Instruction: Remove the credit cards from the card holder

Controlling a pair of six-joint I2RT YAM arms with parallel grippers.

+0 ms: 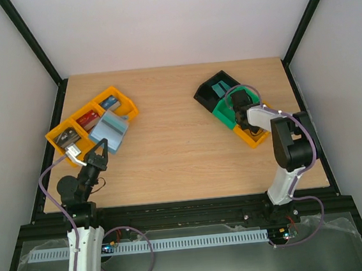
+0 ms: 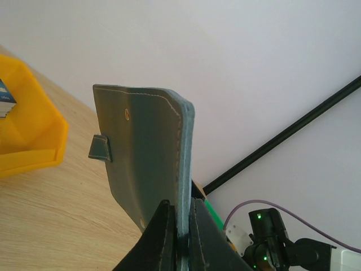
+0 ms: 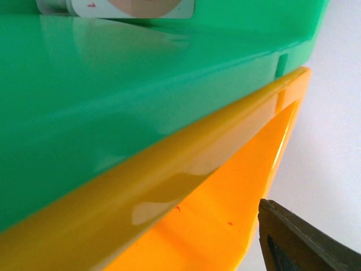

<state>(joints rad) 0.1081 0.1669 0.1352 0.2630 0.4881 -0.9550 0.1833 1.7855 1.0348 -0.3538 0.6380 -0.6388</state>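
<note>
L gripper pinches card holder edge; R arm over green tray.

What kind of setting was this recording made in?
Most likely a lab robot test cell: a wooden tabletop boxed in by white panels on a black frame, with the left arm and right arm bolted at its near edge.

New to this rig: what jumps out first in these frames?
The blue card holder draws the eye first. It is clamped upright in the left gripper, by the orange trays of card stacks at the table's left. Opposite, the right gripper sits low over the green tray, so its wrist view is nearly all glossy green and orange plastic.
</note>
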